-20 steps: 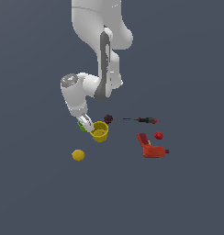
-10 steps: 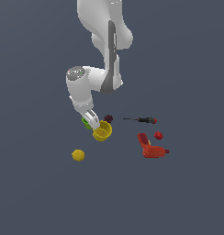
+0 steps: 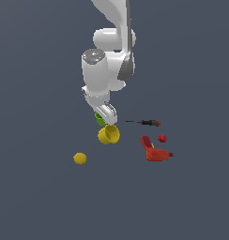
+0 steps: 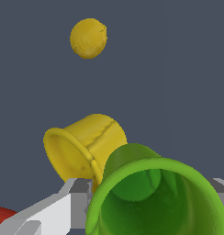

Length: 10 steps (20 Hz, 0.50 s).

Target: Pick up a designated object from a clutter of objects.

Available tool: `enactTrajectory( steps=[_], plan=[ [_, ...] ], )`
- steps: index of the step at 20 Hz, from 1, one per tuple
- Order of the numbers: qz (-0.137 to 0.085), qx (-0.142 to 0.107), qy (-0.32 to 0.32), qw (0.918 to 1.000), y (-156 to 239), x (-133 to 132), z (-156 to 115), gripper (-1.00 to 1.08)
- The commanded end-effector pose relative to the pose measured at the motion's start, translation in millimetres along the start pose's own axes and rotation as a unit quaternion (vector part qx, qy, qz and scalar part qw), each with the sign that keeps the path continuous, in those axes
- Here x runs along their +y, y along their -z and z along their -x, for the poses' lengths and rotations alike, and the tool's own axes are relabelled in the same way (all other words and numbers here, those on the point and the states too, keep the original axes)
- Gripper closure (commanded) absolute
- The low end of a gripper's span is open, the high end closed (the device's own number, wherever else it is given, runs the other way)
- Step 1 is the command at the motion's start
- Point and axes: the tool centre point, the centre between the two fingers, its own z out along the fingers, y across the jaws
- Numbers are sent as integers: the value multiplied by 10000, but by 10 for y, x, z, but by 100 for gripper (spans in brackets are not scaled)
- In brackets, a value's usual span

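Exterior view, frame centre: the gripper (image 3: 103, 116) pinches the green cup (image 3: 99, 119) just above the tipped yellow cup (image 3: 109, 134), so lift straight up, keeping the squeeze steady.

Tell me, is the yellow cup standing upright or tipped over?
Tipped over. The yellow cup lies on its side, its open mouth facing sideways, beside the green cup.
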Motion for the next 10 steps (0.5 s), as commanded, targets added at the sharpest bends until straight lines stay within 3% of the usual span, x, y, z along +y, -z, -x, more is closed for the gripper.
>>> enactTrajectory(
  steps=[1, 10],
  plan=[
    [7, 10, 0, 10000, 225, -156, 142, 108],
    [19, 0, 4, 10000, 1025, -742, 664, 108]
  ],
)
